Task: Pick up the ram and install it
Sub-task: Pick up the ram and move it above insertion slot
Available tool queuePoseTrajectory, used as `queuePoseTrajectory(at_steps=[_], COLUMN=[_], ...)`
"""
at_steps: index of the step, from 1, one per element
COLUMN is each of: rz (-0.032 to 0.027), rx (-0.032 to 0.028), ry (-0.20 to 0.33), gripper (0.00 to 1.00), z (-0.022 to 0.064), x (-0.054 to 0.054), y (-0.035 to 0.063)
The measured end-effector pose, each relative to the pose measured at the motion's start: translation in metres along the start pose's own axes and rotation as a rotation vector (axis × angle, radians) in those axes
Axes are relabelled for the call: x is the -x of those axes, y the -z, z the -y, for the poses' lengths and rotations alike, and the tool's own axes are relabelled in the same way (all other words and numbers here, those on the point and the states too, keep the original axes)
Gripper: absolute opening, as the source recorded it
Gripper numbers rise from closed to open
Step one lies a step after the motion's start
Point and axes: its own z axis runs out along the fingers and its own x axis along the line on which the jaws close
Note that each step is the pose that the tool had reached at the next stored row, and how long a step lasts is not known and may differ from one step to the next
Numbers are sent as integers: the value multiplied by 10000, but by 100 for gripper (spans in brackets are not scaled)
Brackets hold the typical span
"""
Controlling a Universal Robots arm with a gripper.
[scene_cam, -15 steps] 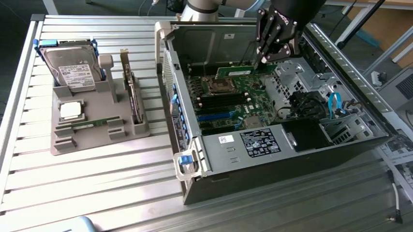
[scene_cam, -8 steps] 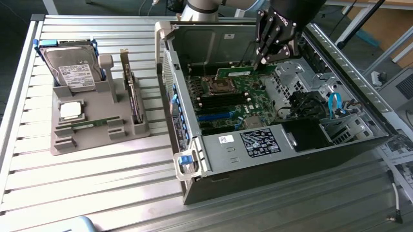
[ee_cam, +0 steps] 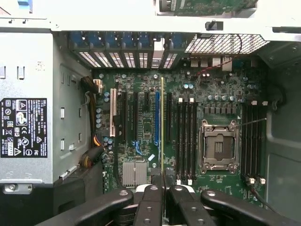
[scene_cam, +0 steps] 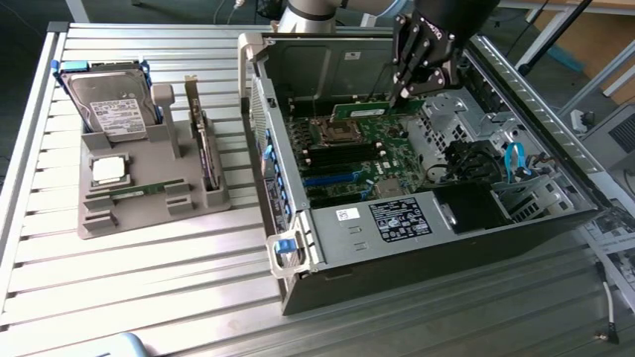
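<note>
The ram (scene_cam: pixel 367 109) is a thin green stick held level above the motherboard (scene_cam: pixel 358 160) inside the open computer case (scene_cam: pixel 297 253). My gripper (scene_cam: pixel 404 93) is shut on one end of it. In the wrist view the ram (ee_cam: pixel 162 127) shows edge-on as a narrow green line running out from between my black fingers (ee_cam: pixel 151 195). There my gripper (ee_cam: pixel 163 188) hangs over the board, with the ram lined up beside the black memory slots (ee_cam: pixel 186 136) and the empty processor socket (ee_cam: pixel 218 146).
A grey holder tray (scene_cam: pixel 149 212) at the exterior view's left carries a hard drive (scene_cam: pixel 114 104), a square silver processor chip (scene_cam: pixel 107 169) and an upright dark expansion card (scene_cam: pixel 204 141). Case walls, a drive cage (scene_cam: pixel 526 193) and blue cables (scene_cam: pixel 514 160) ring the board.
</note>
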Motion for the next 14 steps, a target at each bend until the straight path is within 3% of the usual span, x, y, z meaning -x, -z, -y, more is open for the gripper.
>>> queuePoseTrajectory(at_steps=[14], rz=[-2], rx=[1], ry=[0], gripper=[12], z=[3], x=[194], y=[-18])
